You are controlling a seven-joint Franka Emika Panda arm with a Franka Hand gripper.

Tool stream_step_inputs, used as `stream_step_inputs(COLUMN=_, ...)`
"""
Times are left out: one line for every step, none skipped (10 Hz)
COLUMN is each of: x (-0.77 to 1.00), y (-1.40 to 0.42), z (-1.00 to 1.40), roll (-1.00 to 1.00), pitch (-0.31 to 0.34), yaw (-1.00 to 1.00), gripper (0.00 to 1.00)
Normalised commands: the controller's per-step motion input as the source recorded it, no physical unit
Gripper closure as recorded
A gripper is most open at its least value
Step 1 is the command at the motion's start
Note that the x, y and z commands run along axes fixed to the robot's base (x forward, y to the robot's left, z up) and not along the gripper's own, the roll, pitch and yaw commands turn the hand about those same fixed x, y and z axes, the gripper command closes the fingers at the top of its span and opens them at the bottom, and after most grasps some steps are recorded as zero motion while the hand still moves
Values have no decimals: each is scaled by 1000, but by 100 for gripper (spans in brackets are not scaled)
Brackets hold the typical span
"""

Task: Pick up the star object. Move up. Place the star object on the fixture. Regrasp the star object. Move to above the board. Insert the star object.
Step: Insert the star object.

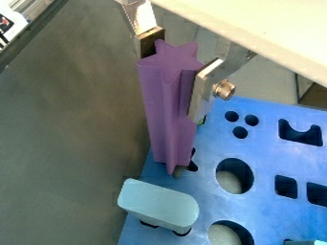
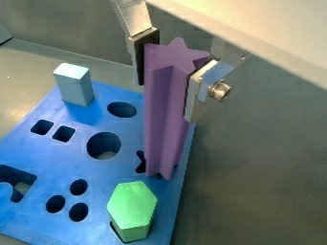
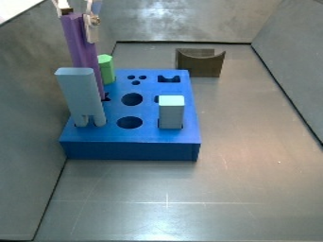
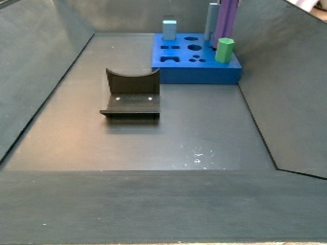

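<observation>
- The gripper (image 2: 173, 59) is above the board (image 3: 131, 139), its jaws closed on the upper part of the star object (image 2: 163, 105), which is held upright so it can go straight down.
- The lower end of the star object is at the board's edge, not yet in its hole but just beside it; the wrist views show this.
- The green piece (image 2: 132, 209) and pale block (image 1: 157, 203) stand near, leaving little side room.
- The fixture (image 4: 130, 93) stands well apart, empty.

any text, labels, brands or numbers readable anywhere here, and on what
None: no readable text, label, brand or number in any view.
The gripper, the star object it holds upright over the board, and the fixture all look plain.
</observation>
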Motion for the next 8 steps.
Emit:
stream_step_inputs(x=71, y=-3, z=-160, roll=-129, pitch=-26, yaw=-11, gripper=100)
stream_step_inputs(x=151, y=0, z=-166, roll=-130, pitch=-11, yaw=0, gripper=100)
stream_step_inputs(x=269, y=0, z=-177, roll=-151, pitch=0, yaw=-123, gripper=100)
stream_step_inputs(x=291, y=0, z=-149, roll=-166, pitch=0, yaw=-277, gripper=100)
stream_step_inputs(x=223, y=0, z=-194, roll=-134, pitch=0, yaw=-249, gripper=100)
stream_step_inputs(x=191, y=0, z=-251, roll=-89, pitch=0, yaw=-186, gripper=100)
stream_step_inputs(x=151, y=20, z=-326, roll=-44, pitch=0, yaw=-109, gripper=100)
stream_step_inputs(x=0, y=6, z=-409, roll=0, pitch=0, yaw=0, gripper=100)
